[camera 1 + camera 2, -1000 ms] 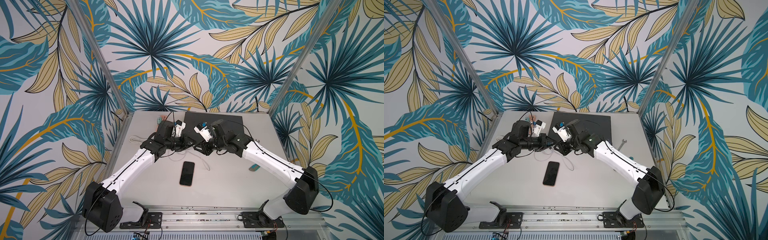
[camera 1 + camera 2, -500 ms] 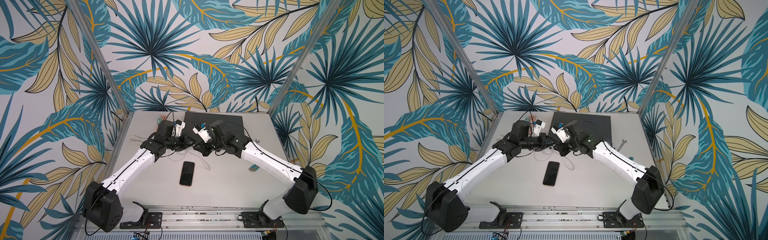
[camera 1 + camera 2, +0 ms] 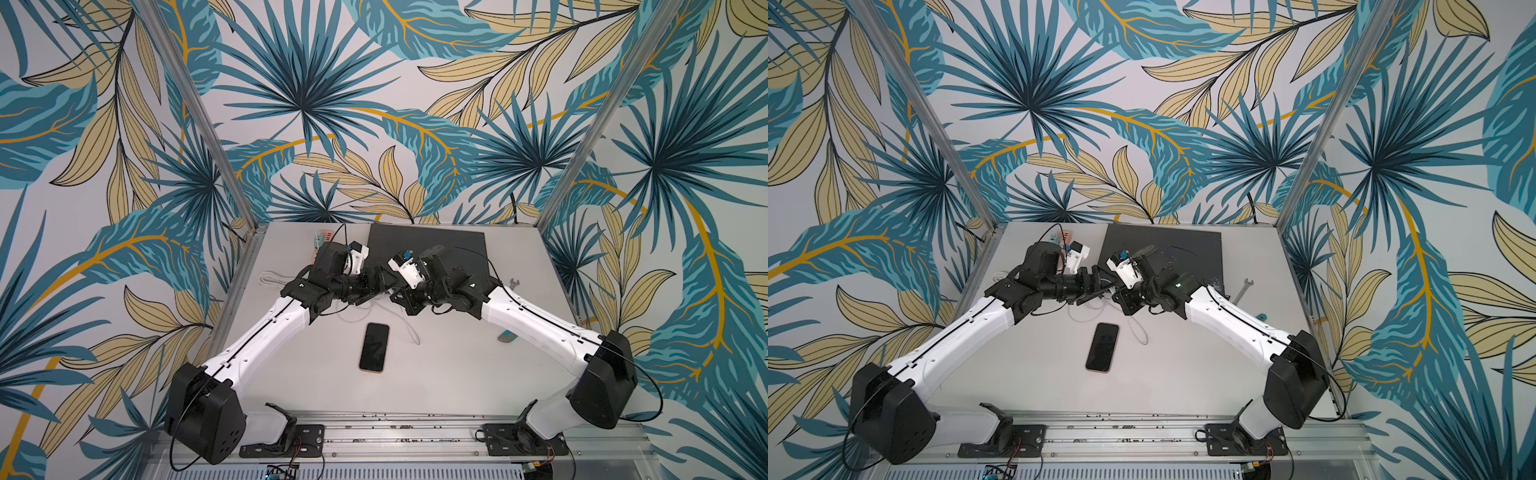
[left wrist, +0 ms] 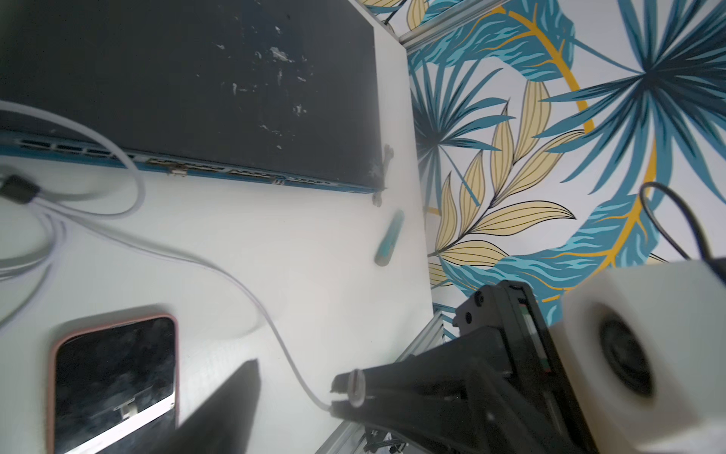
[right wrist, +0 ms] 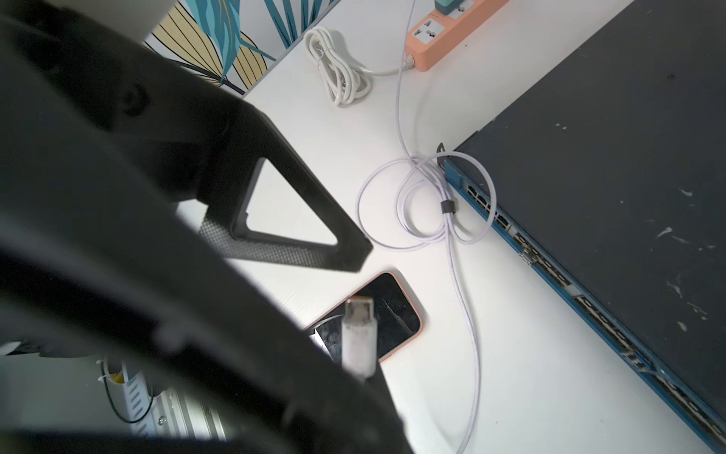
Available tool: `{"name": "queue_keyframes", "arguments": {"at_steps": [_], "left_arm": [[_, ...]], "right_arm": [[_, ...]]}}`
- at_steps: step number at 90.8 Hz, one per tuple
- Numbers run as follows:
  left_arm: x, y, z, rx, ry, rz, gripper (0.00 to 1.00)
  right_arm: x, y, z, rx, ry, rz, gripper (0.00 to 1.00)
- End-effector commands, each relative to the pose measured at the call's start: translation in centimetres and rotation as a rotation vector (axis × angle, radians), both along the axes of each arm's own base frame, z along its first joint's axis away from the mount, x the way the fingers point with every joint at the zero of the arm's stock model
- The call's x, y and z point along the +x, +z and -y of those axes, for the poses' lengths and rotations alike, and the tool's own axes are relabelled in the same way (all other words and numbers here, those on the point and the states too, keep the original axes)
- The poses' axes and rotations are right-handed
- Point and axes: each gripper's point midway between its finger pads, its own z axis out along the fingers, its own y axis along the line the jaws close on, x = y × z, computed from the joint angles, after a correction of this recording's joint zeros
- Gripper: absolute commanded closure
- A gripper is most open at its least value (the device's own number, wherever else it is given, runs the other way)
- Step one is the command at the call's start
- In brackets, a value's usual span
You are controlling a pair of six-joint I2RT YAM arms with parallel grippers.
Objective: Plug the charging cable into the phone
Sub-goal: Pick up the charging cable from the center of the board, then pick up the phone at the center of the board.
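Right gripper pinches cable connector, raised near phone far end; phone lies lengthwise toward robot on bench. Left gripper jaws spread, empty.

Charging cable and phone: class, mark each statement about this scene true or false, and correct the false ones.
1. The right gripper is shut on the charging cable's end. True.
2. The charging cable is plugged into the phone. False: its connector is held in the gripper, apart from the phone.
3. The phone lies screen down. False: its glossy screen faces up.
4. A wrench lies beside the dark box. True.
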Motion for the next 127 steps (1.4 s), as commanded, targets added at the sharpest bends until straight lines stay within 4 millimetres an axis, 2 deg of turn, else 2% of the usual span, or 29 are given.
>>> {"name": "queue_keyframes", "arguments": {"at_steps": [1, 18, 44, 53, 72, 88, 108, 127], "left_arm": [[0.0, 1.8, -2.5, 0.093, 0.076, 0.076, 0.00], [-0.8, 1.2, -5.3, 0.207, 0.130, 0.058, 0.00], [-3.0, -0.8, -8.7, 0.467, 0.088, 0.023, 0.00], [-3.8, -1.5, -9.3, 0.568, 0.024, 0.015, 0.00], [-5.2, -3.6, -8.5, 0.730, -0.115, 0.006, 0.00], [-6.0, -5.3, -6.5, 0.798, -0.197, 0.006, 0.00], [-6.3, -7.6, -4.7, 0.822, -0.256, -0.030, 0.00], [-6.5, -9.5, -3.8, 0.805, -0.268, -0.068, 0.00]], "right_arm": [[-0.5, 0.2, 1.3, -0.021, -0.002, 0.041, 1.00], [-0.5, -0.3, 2.6, -0.050, -0.024, 0.055, 1.00], [2.9, 0.2, 6.4, -0.131, -0.254, 0.134, 1.00], [3.6, 0.0, 6.7, -0.164, -0.290, 0.135, 1.00], [4.6, 1.2, 6.3, -0.105, -0.345, 0.142, 1.00], [5.0, 1.3, 6.2, -0.075, -0.378, 0.125, 1.00], [5.0, 1.1, 7.3, -0.043, -0.435, 0.103, 1.00], [3.9, 1.9, 8.1, 0.030, -0.450, 0.110, 1.00]]}}
